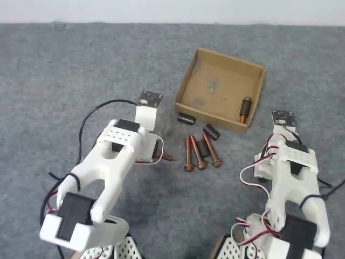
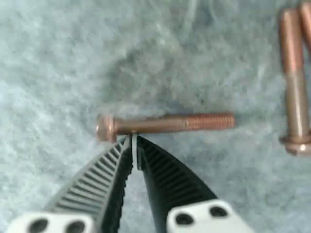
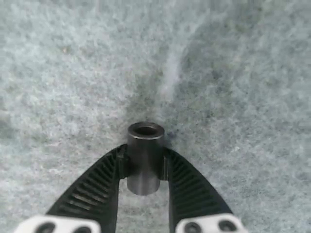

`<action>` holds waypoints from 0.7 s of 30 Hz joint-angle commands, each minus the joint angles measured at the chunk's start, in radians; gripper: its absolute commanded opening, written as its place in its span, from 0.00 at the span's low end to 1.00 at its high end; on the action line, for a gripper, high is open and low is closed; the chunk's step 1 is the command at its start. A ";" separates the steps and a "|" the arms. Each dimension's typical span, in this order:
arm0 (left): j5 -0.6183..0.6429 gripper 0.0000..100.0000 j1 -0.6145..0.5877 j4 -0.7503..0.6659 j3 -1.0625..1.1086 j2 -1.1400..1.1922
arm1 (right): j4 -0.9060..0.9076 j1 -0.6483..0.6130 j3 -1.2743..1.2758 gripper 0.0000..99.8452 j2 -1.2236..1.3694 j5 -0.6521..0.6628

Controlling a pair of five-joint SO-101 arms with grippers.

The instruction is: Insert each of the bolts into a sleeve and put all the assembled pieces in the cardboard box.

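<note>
A copper bolt lies flat on the grey carpet, and my left gripper is shut with its tips right against the shank near the head, nothing between them. From above, that bolt's tip pokes out beside the left gripper. My right gripper is shut on a black sleeve, held upright just above the carpet with its bore facing up. Three more bolts lie side by side mid-table with a sleeve among them. Two further sleeves rest by the cardboard box.
One assembled bolt-and-sleeve piece lies inside the box by its right wall. The right arm stands at the right, below the box corner. Neighbouring bolts show beyond the left gripper. Open carpet stretches to the left and far side.
</note>
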 commanded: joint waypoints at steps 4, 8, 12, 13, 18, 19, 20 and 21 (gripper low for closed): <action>0.017 0.01 -0.012 -0.143 -0.001 -0.009 | -0.015 0.010 -0.003 0.01 -0.047 0.018; 0.094 0.01 -0.012 -0.160 -0.007 -0.008 | -0.012 0.012 -0.003 0.01 -0.047 0.018; 0.276 0.01 -0.012 -0.247 -0.005 0.021 | -0.012 0.012 -0.003 0.01 -0.047 0.018; 0.321 0.01 -0.012 -0.261 -0.008 0.038 | -0.012 0.012 -0.003 0.01 -0.047 0.018; 0.425 0.01 -0.012 -0.203 -0.082 0.063 | -0.013 0.012 -0.003 0.01 -0.047 0.018; 0.442 0.01 -0.012 -0.169 -0.110 0.063 | -0.013 0.012 -0.003 0.01 -0.047 0.018; 0.465 0.01 -0.012 -0.124 -0.140 0.063 | -0.013 0.012 -0.003 0.01 -0.047 0.018; 0.491 0.01 -0.012 -0.072 -0.173 0.063 | -0.013 0.012 -0.003 0.01 -0.047 0.018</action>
